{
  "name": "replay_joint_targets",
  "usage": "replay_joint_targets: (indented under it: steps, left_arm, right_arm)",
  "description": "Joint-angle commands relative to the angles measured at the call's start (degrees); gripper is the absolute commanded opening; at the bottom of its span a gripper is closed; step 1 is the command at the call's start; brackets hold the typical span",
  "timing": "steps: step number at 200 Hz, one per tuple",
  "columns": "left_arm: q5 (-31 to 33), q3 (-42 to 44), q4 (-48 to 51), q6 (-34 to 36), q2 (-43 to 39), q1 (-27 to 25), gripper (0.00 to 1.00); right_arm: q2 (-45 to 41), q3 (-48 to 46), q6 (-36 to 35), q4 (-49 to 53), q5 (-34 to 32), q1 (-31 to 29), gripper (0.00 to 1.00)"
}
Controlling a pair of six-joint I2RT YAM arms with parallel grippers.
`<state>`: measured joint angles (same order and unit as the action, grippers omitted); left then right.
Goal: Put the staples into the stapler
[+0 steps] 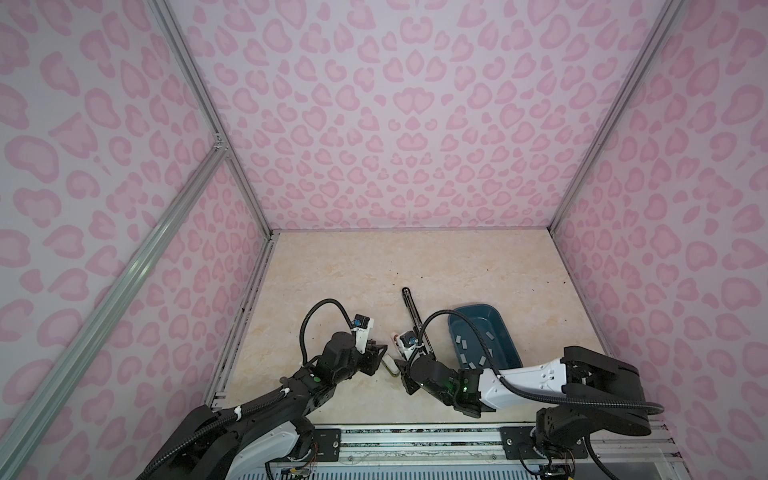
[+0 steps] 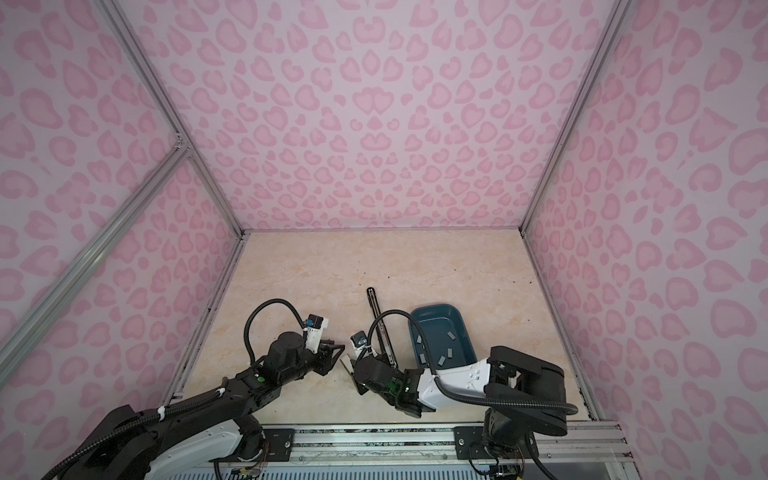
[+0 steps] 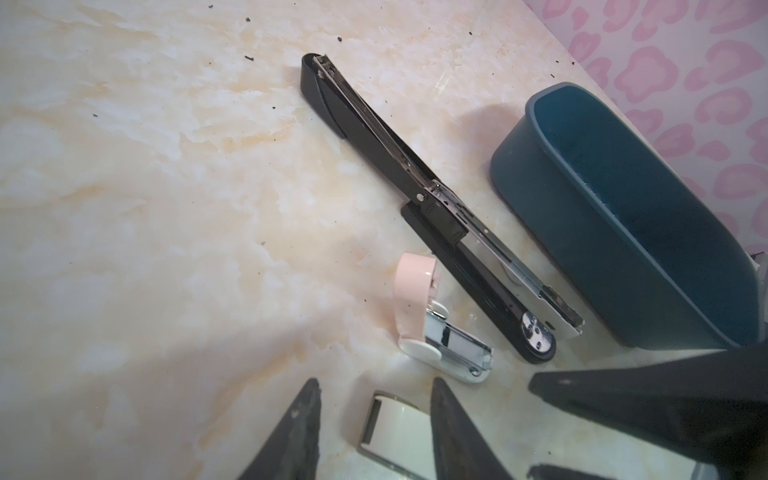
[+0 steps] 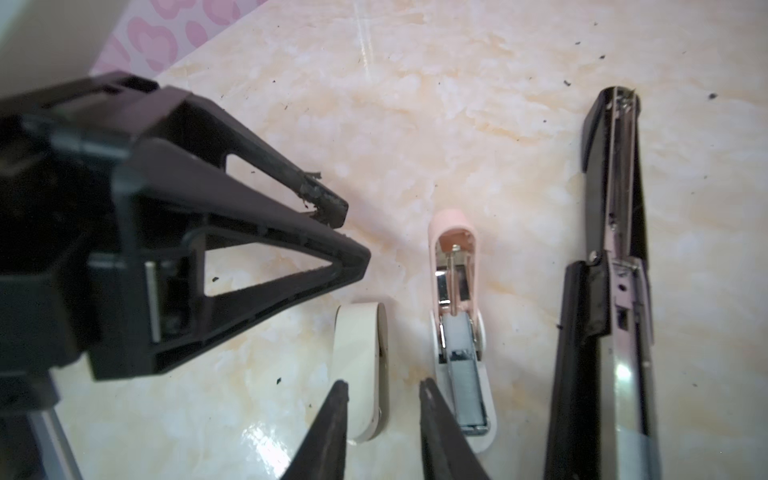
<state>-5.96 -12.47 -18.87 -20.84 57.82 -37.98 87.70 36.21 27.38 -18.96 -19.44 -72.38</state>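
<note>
Staple strip [image 4: 467, 386] in pink stapler [image 4: 453, 226], right wrist view only, staples [image 1: 488, 336] in teal bin [image 1: 473, 318] at its 3 o'clock, both top views only, left gripper [image 3: 374, 384], right gripper [image 4: 383, 383] released, empty.

Beige marbled surface [image 2: 311, 270], pink spotted walls. Dark teal bin [image 2: 434, 309] right of centre, with grey staples [image 2: 451, 335] scattered flat inside. Long black stapler [image 2: 372, 301] lies just left of the bin, its near end behind the right arm's cable. Left gripper [image 2: 337, 355] and right gripper [image 2: 352, 374] nearly tip to tip at front middle, jaws too small to read. Pale sliver [image 2: 344, 365] between them, can't tell what.
</note>
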Motion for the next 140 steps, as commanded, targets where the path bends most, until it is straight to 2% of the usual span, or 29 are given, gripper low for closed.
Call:
replay_joint_targets:
  steps: [1, 46, 73, 140]
  left_arm:
    - [0.92, 0.67, -1.08, 0.01, -2.07, -0.07, 0.48]
    - [2.35, 2.42, -0.56, -0.73, -8.54, -0.08, 0.54]
    - [3.12, 3.31, 0.53, -0.87, -12.92, -0.06, 0.57]
    - [4.57, 4.77, 3.73, -0.78, -21.35, -0.03, 0.63]
  right_arm:
    - [-0.92, -0.59, -0.43, 5.15, -1.91, -0.02, 0.33]
    - [0.85, -5.04, 2.26, 3.06, -0.48, -0.09, 0.40]
    - [3.47, -4.79, 2.57, 2.94, -0.03, -0.09, 0.46]
    - [6.82, -4.41, 2.71, 1.26, 0.09, 2.35, 0.52]
